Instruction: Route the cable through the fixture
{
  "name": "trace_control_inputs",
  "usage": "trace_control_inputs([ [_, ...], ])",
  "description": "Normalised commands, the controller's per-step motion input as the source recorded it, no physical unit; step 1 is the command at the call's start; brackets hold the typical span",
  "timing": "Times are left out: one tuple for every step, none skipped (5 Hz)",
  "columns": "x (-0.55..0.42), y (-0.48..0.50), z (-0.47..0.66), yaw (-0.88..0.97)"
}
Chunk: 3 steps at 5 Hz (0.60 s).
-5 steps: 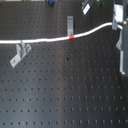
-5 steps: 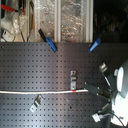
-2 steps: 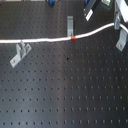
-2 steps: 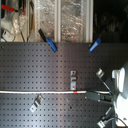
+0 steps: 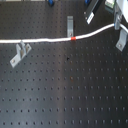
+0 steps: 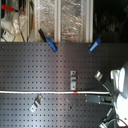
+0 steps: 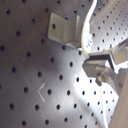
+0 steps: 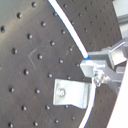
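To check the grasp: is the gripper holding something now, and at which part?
Yes. The gripper holds the long thin white cable at its blue band, well away from its red-orange band.

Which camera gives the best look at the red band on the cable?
The first exterior view: the red band stands out on the white cable, just below a metal bracket. The second exterior view shows the band smaller. Both wrist views show white cable, but no red band.
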Motion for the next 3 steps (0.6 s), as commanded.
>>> trace_control_inputs([
  [-0.002, 0.016, 0.15, -0.16],
  [-0.001, 0.007, 0.15, -0.17],
  [-0.047, -0.009, 0.14, -0.15],
])
